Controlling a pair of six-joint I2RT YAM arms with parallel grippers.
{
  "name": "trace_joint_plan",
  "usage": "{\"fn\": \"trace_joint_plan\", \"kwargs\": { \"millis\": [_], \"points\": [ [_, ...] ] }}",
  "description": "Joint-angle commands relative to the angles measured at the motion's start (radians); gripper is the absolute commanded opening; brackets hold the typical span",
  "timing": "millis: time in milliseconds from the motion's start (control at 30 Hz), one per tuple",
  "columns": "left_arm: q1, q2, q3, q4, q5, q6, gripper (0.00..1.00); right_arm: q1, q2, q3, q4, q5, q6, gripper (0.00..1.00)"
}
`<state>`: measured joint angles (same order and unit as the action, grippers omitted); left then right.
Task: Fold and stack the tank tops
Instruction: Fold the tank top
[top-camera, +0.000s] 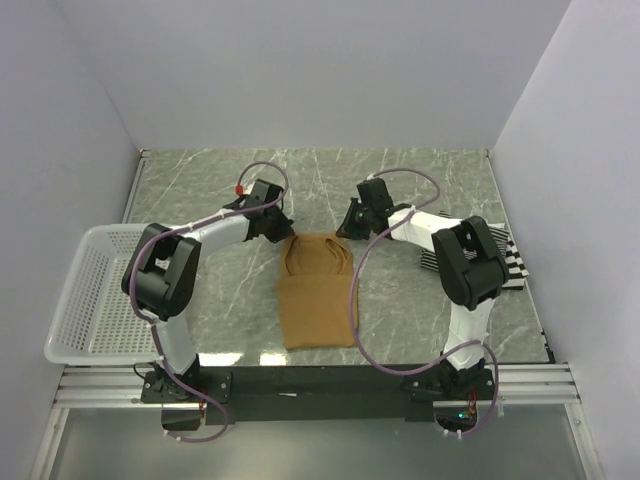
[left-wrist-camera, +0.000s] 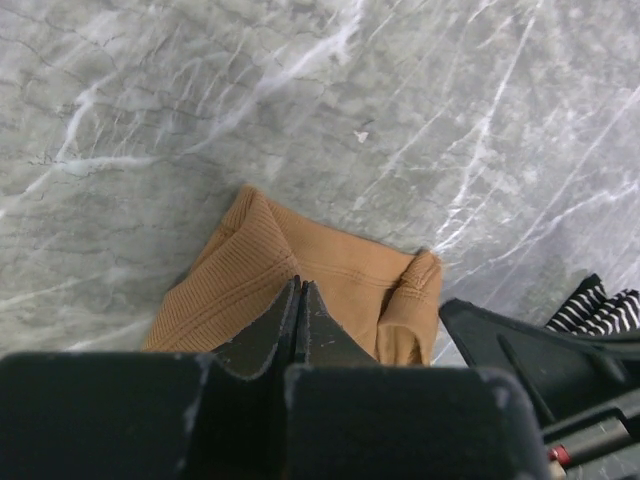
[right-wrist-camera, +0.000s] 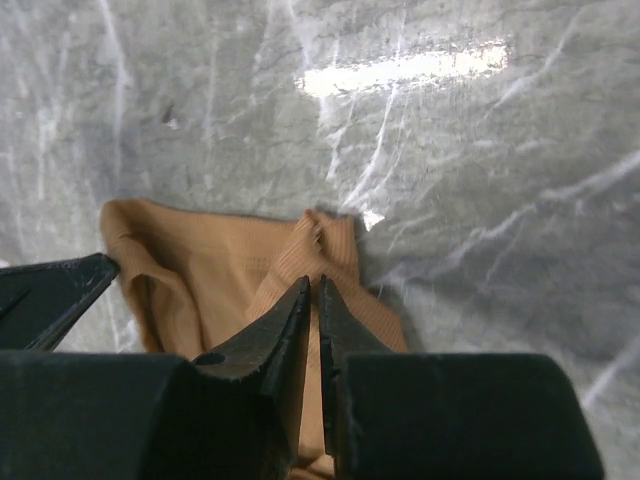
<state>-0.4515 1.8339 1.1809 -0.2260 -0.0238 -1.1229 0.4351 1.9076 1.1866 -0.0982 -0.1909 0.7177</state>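
Right arm (top-camera: 465, 260) over striped top (top-camera: 512, 268), tan top (top-camera: 318, 300) centre, basket (top-camera: 90, 290) left

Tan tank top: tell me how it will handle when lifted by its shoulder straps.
Probably floppy: the tan tank top bunches and folds at its straps. Likely light, being thin ribbed knit. It may drag rather than slide freely on the marble table.

Overhead view, wrist closeups sharing tan top (top-camera: 317, 300)
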Motion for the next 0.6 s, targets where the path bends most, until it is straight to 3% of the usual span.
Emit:
{"fn": "trace_joint_plan", "kwargs": {
  "millis": [0,367,567],
  "points": [
    [-0.004,0.022,0.031,0.027,0.013,-0.006,0.01,0.013,0.048,0.05,-0.012,-0.002,0.006,0.15],
    [-0.001,0.114,0.049,0.033,0.013,-0.023,0.01,0.034,0.102,0.071,-0.035,-0.001,0.002,0.14],
    [0.025,0.174,0.098,0.065,-0.028,-0.041,0.01,0.019,0.152,0.154,-0.129,0.143,0.066,0.1]
  ]
}}
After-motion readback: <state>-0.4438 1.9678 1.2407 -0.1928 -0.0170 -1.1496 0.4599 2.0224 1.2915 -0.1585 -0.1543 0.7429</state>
